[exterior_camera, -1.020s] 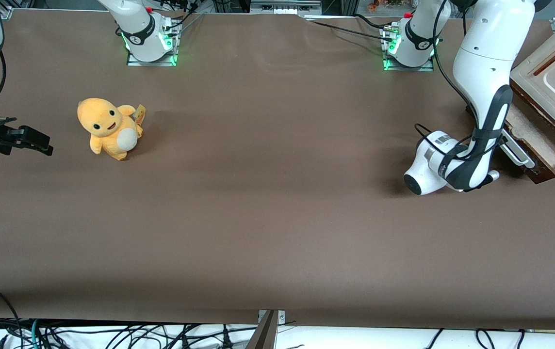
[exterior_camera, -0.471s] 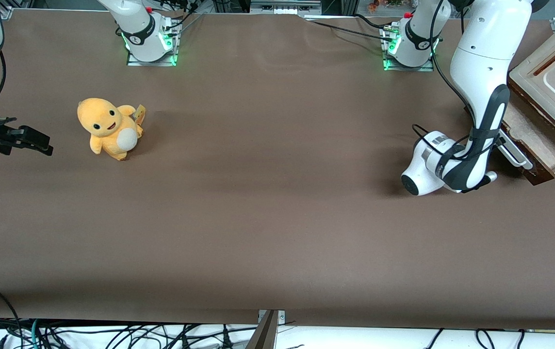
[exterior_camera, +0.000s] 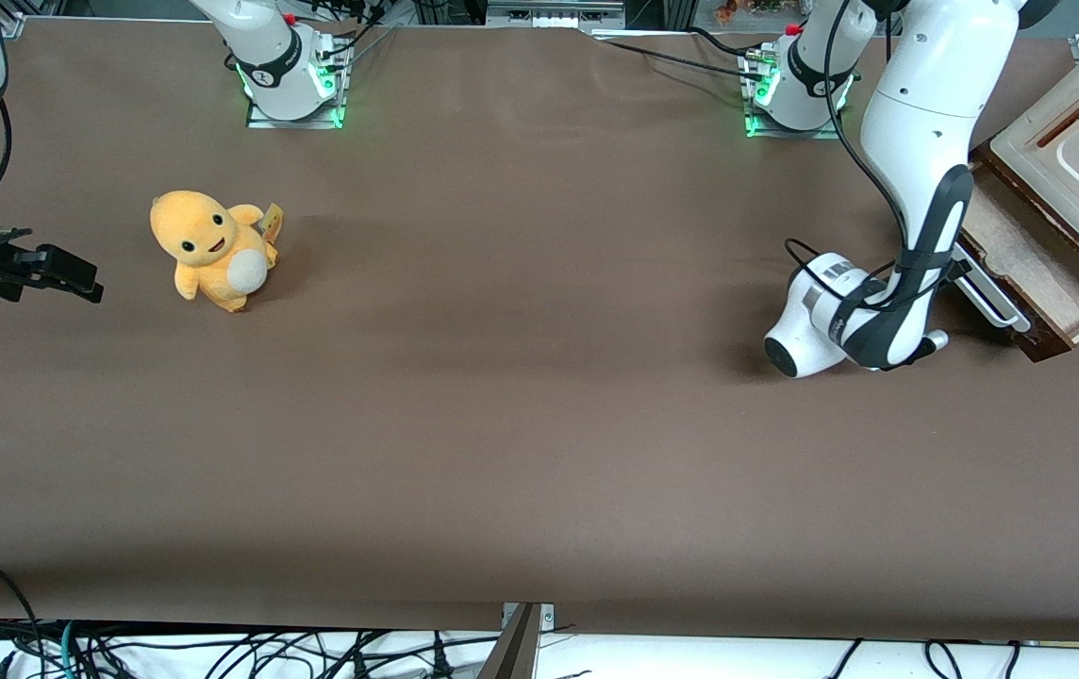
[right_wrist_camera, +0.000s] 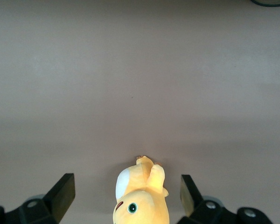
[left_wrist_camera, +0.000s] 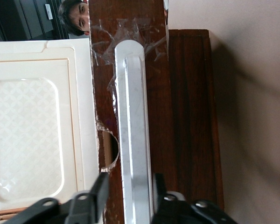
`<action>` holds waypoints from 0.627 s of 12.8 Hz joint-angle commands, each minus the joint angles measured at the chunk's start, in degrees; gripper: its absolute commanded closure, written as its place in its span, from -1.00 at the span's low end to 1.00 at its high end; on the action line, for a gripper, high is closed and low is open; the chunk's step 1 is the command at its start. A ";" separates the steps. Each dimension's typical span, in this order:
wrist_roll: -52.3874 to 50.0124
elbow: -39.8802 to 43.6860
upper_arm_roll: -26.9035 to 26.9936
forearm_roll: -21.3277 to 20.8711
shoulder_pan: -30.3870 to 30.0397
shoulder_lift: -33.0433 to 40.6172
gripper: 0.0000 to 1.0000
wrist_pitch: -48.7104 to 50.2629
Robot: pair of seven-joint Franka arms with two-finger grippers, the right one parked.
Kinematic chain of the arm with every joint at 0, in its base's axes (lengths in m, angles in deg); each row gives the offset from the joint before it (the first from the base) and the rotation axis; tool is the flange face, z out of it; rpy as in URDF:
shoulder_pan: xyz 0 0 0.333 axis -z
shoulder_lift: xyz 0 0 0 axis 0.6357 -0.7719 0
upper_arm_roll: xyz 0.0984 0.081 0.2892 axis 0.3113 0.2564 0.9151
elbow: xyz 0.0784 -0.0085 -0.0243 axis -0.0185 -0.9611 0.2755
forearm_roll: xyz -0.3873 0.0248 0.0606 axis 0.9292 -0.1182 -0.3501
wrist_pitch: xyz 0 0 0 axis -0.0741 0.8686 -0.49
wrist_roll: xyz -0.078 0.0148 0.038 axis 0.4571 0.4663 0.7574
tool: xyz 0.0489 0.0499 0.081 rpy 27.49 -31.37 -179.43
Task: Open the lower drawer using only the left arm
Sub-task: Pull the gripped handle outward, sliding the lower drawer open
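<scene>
Toward the parked arm's end of the table, the plush toy (exterior_camera: 212, 248) sat where it had been a second before, well apart from the cabinet (exterior_camera: 1072, 151). Nearer the cabinet, the left arm (exterior_camera: 917, 189) had drawn away from it, toward the toy's end, and its wrist had shifted with it. The gripper (left_wrist_camera: 127, 198) was just in front of the cabinet, its fingers (left_wrist_camera: 99, 191) opening on both sides of the white handle (left_wrist_camera: 134, 140). The lower drawer (exterior_camera: 1020, 259) stood pulled out beneath the cabinet's cream panel, more of its pale inside showing than a second earlier. I judged the pull was working and the drawer largely open, with perhaps some travel left.
</scene>
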 commanded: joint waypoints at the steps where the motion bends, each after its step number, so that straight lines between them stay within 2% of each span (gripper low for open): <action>1: 1.40 1.44 0.35 1.25 -0.29 -0.17 -1.00 0.91; 3: 1.49 1.53 0.18 2.38 -0.38 0.35 -1.00 -1.45; 8: 3.76 4.60 -0.61 12.40 -1.08 3.25 -1.00 -9.72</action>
